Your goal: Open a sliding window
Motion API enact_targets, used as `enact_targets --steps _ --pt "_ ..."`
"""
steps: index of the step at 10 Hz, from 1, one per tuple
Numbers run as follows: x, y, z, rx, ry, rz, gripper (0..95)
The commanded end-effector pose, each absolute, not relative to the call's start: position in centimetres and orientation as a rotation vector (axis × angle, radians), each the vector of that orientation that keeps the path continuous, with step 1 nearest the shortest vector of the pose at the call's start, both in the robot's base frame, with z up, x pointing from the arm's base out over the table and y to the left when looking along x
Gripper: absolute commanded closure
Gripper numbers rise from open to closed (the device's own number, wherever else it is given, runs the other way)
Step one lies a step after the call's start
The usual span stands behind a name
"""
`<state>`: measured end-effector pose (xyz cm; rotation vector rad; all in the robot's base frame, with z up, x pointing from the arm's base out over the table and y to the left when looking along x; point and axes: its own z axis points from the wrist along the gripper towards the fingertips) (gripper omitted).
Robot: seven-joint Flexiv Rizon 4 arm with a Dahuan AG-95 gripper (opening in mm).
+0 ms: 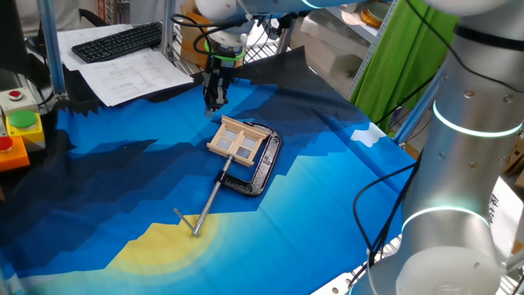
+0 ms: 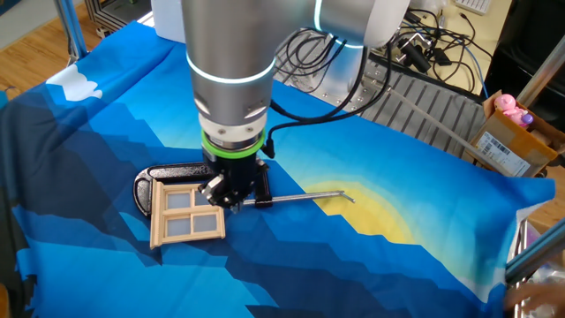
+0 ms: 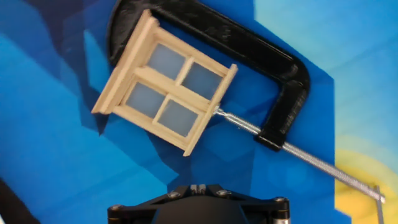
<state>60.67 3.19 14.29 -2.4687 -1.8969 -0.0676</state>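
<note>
A Flexiv Rizon arm hangs above a blue-and-yellow cloth where the sliding window, a small tan wooden frame with crossbars and pale panes, lies held in the black C-clamp. In one fixed view the window sits near the middle of the table, the clamp's body curving round its right side and the clamp's metal rod handle running toward the near left onto the yellow patch. The gripper hovers just beyond the window's far edge, apart from it and holding nothing; from this side its fingers look close together, though how wide the jaws stand cannot be told with certainty. The hand view looks down on the window from above, its four panes all in place, and the clamp screw touching the frame's right edge; the fingertips themselves show at the bottom middle. The other fixed view places the gripper beside the window's right edge, near the rod. Judged from these views, no contact has been made and no gap appears, so the opening looks not yet begun: the approach, contact and slide all remain.
</note>
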Motion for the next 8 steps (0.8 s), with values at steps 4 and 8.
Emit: enact_targets --steps 4,8 --pt "63.4 3.6 15.5 0.019 -3.145 0.019 95.0" --pt "63.7 3.6 14.4 0.065 -3.151 0.162 95.0"
